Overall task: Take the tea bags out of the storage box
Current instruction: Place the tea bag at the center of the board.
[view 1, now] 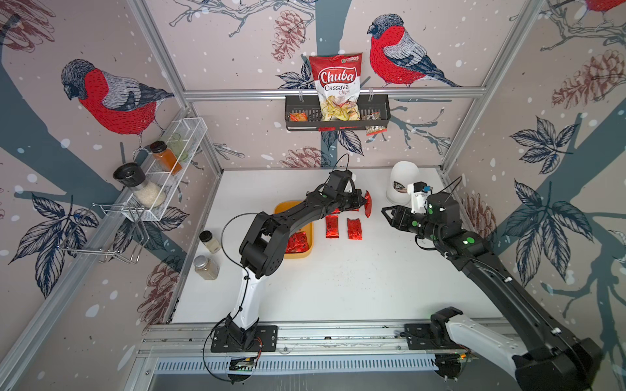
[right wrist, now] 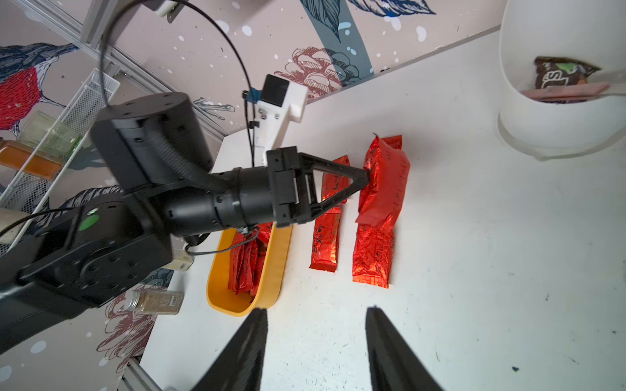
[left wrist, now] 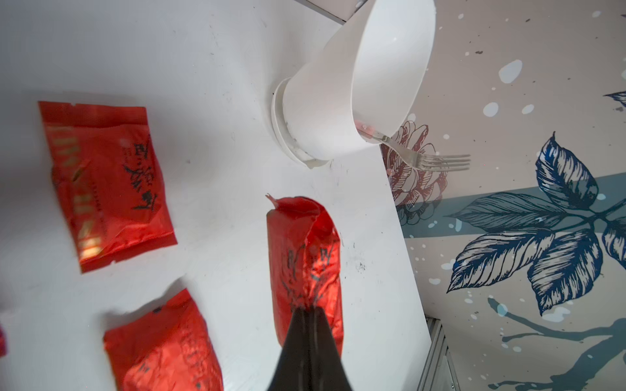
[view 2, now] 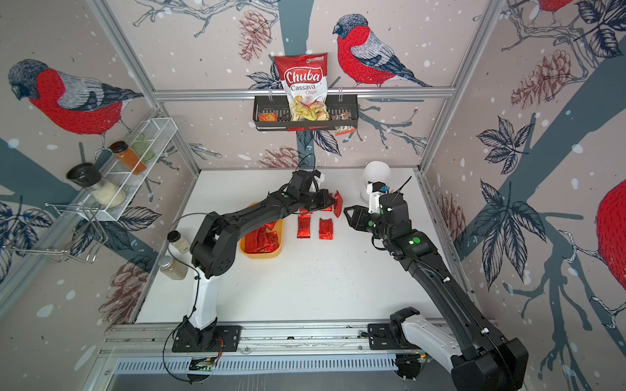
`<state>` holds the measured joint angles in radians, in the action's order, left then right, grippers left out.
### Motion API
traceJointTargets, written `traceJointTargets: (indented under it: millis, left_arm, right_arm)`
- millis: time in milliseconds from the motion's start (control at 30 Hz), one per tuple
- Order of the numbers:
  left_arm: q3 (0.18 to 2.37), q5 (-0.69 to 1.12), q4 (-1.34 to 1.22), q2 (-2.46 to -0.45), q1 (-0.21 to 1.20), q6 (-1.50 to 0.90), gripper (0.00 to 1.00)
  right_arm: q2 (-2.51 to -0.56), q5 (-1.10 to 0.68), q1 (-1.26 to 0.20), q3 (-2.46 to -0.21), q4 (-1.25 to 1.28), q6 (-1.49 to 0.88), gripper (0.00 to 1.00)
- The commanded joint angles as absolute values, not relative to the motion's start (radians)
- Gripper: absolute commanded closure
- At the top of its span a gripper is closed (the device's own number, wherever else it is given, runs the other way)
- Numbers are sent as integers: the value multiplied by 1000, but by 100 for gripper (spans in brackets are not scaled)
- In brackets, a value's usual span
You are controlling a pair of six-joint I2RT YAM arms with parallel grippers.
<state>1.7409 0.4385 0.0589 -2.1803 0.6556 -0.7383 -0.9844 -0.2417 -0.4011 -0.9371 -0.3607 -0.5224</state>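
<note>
- Shut tight, the left claw (right wrist: 367, 176) pinches one bag (right wrist: 386, 182) by its edge. The foil hangs on edge over the table (view 1: 338, 287), well right of the box (right wrist: 271, 264).
- Half open and empty, the right claw (right wrist: 315, 309) hovers over bare table at the right, pointing toward the held bag.
- The box sits left of centre, partly under the left arm, with a heap of bags (view 2: 262, 238) in it.
- A near pair (view 1: 332, 227) lies flat side by side just right of the box. A far row (right wrist: 333, 176) lies beyond it, partly hidden by the left claw.
- Step in hand, as I judge it: setting this bag down at the right end of the far row. I cannot tell whether its lower end touches the table.
- Next move calls for lowering until the foil rests flat, clear of the bags already laid out, and then letting go.
- A drop from this height, on edge, could tip the bag onto a neighbour.
- The white bin (view 1: 403, 182) stands far right and near the drop spot, so the claw needs to keep left of it.
- After that the claw has to go back left to the box, since several bags are left there.
</note>
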Motion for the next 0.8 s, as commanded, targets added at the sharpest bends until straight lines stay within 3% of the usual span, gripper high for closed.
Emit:
traceJointTargets:
  millis: [0, 367, 767]
  left_arm:
    - [1867, 463, -13, -2284, 659, -792, 100]
    - [2191, 457, -107, -2585, 660, -936, 100]
    - [2199, 416, -87, -2643, 646, -947, 100]
  right_arm:
    - [-967, -216, -392, -949, -386, -522, 48]
    - [-964, -256, -370, -938, -378, -523, 48]
    - [-953, -273, -358, -934, -382, -518, 47]
